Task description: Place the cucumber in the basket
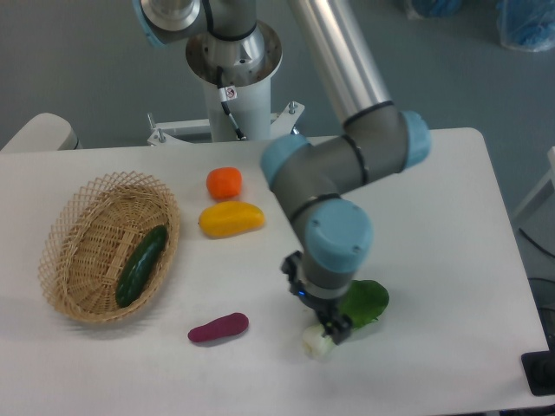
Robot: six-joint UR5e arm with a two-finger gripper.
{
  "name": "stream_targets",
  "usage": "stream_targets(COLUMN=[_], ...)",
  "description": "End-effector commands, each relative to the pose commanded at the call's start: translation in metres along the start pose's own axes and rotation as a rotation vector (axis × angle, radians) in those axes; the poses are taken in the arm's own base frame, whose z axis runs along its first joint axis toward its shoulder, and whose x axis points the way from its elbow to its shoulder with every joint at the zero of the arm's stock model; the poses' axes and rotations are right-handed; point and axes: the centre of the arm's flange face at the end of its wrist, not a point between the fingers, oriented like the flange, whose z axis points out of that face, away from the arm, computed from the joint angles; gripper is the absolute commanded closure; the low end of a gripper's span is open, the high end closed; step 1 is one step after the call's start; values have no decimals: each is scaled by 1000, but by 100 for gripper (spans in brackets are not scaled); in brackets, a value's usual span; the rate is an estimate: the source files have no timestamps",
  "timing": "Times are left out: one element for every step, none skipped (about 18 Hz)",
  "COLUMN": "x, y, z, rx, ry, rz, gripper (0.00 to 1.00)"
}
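Observation:
The dark green cucumber [141, 264] lies lengthwise inside the tan wicker basket [65, 286] at the left of the table. My gripper [334, 327] is far from both, at the lower middle right, hanging low over the bok choy [364, 302] and covering its middle. The fingers are small and dark against the bok choy, so whether they are open or shut does not show. Nothing visibly hangs from them.
An orange round fruit [225, 182] and a yellow fruit [231, 218] lie right of the basket. A purple sweet potato [218, 328] lies near the front edge. The arm's base [232, 87] stands behind the table's back edge.

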Motion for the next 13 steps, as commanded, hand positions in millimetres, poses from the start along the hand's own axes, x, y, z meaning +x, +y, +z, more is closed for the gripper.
stream_targets(x=[-7, -14, -21, -27, -32, -37, -41, -43, -45, -47, -48, -48, -48], y=[5, 12, 18, 20, 21, 22, 27, 29, 29, 34, 38, 40, 40], z=[1, 2, 2, 4, 6, 6, 6, 4, 4, 4, 3, 3, 3], rx=[0, 1, 1, 1, 1, 1, 1, -1, -5, -17, -20, -20, -19], ry=[-5, -9, -15, -20, -23, -28, -22, -13, -1, 6, 6, 6, 5], rz=[13, 23, 27, 29, 29, 34, 43, 59, 81, 86, 83, 80, 80], gripper=[0, 0, 0, 0, 0, 0, 0, 0, 0, 0, 0, 0, 0])
